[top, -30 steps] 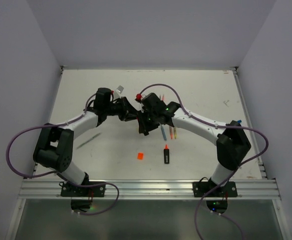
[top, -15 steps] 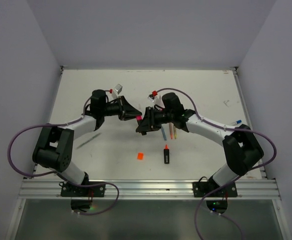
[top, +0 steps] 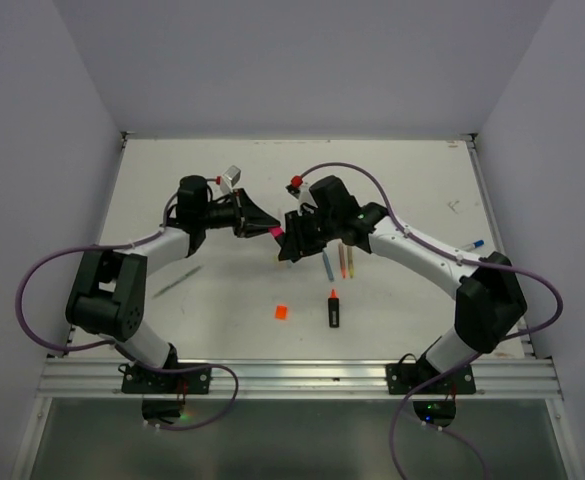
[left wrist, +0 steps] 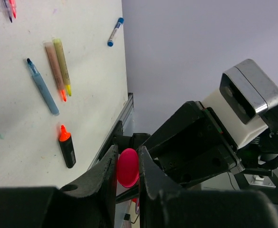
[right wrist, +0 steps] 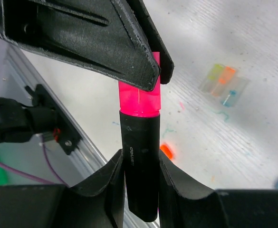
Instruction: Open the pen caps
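Observation:
A pink highlighter cap (top: 275, 233) is held in the air between both grippers above the table's middle. My left gripper (top: 269, 230) is shut on this cap, which shows as a pink blob (left wrist: 128, 167) between the fingers (left wrist: 100, 175). My right gripper (top: 288, 246) is shut on the black highlighter body (right wrist: 139, 166). In the right wrist view the pink cap (right wrist: 139, 97) sits against the body's end, with the left gripper's fingers (right wrist: 105, 42) clamped over its far part. A loose orange cap (top: 281, 311) lies on the table.
An uncapped orange highlighter (top: 333, 308) lies near the front. A blue pen (top: 328, 263) and two thin orange and yellow pens (top: 344, 262) lie under the right arm. A blue-capped pen (top: 472, 244) lies far right. Small pale caps (right wrist: 223, 78) lie on the table.
The right wrist has turned and shifted, and the left gripper has risen slightly. The pink cap now shows between the two grippers. Both stay shut on the highlighter.

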`<state>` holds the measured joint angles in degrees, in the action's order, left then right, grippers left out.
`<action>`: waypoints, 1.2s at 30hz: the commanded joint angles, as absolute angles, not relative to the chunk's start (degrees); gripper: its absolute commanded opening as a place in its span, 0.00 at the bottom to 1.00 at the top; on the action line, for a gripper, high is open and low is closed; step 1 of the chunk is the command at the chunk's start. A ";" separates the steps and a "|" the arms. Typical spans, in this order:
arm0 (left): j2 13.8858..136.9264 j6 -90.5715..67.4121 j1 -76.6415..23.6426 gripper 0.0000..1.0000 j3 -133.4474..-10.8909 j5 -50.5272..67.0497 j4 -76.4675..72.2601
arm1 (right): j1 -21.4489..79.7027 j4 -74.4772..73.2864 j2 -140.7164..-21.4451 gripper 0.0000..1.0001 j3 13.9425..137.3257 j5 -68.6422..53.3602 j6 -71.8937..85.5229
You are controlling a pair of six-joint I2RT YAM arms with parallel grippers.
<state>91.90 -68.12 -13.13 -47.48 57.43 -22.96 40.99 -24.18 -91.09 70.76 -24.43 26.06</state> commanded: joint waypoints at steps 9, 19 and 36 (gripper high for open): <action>93.42 -65.47 -8.35 0.00 -50.10 46.58 -22.84 | 45.00 -37.10 -85.97 0.00 68.65 -25.65 19.50; 93.96 -58.35 -8.26 0.00 -53.16 48.08 -16.45 | 42.82 -36.03 -84.11 0.00 67.60 -26.92 23.81; 83.15 -29.18 -20.92 0.00 -41.31 38.58 16.61 | 38.41 -34.71 -66.72 0.00 42.19 -10.12 43.77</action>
<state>85.01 -32.64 -19.18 -42.83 39.35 15.07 38.35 -34.83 -71.40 43.92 -15.25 38.37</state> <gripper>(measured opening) 0.210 0.302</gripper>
